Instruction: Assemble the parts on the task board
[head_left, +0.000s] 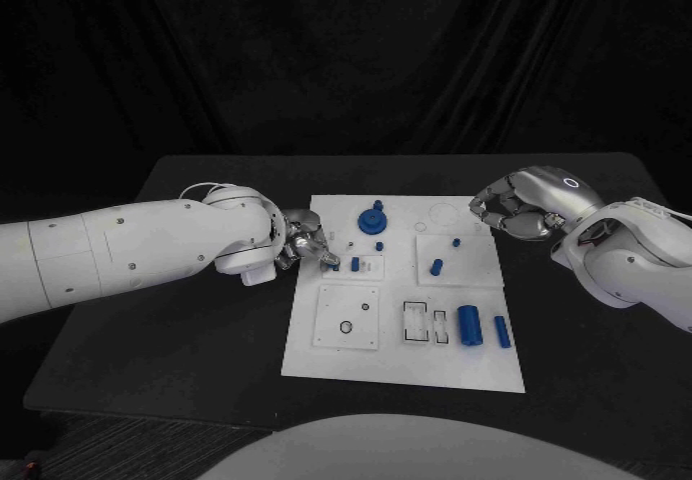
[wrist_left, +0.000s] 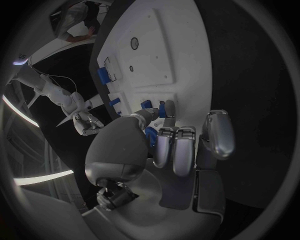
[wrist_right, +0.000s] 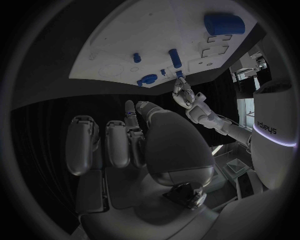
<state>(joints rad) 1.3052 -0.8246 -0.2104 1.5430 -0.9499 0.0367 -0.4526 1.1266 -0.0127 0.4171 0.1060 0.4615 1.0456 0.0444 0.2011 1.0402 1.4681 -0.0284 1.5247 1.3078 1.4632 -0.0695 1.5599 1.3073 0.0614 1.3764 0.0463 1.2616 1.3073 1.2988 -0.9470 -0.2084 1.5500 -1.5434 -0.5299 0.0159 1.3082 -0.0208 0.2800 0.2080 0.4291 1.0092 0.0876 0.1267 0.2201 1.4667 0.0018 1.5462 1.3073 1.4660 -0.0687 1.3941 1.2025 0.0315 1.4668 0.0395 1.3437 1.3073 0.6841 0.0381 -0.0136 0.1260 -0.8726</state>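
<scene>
The white task board (head_left: 404, 350) lies mid-table. My left hand (head_left: 306, 243) is over its left edge, and thumb and fingertip pinch a small blue peg (head_left: 335, 266), seen between the fingertips in the left wrist view (wrist_left: 162, 111). A second peg (head_left: 355, 265) stands just beside it. A large round blue part (head_left: 374, 218) sits at the board's far middle. Two blue cylinders (head_left: 470, 325) lie at the near right. My right hand (head_left: 519, 205) hovers at the board's far right corner with its fingers (wrist_right: 119, 142) curled in and nothing in them.
More small blue pegs (head_left: 436, 267) stand on the right square plate (head_left: 476, 255). A square plate with holes (head_left: 346, 315) sits at the board's near left. Black table (head_left: 173, 340) surrounds the board on all sides.
</scene>
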